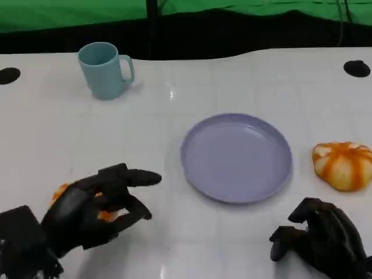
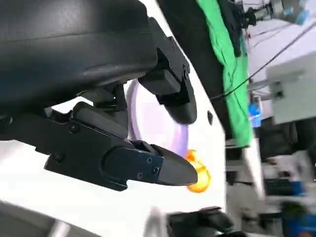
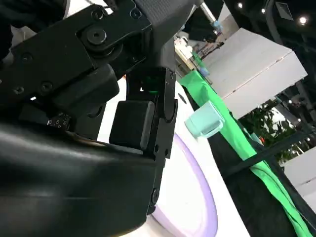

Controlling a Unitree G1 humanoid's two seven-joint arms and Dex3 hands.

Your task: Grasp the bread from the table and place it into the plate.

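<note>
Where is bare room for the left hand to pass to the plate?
Bare table lies between the left hand, which is above a bread piece, and the plate; the plate itself is bare. Tighter on its far side: second bread and right hand. The mug stands well back.

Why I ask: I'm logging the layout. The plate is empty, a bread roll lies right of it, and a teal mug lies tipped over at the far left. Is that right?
One thing is wrong: the mug is not tipped over; it stands upright, as the head view shows. The plate is empty and a bread roll lies to its right.
</note>
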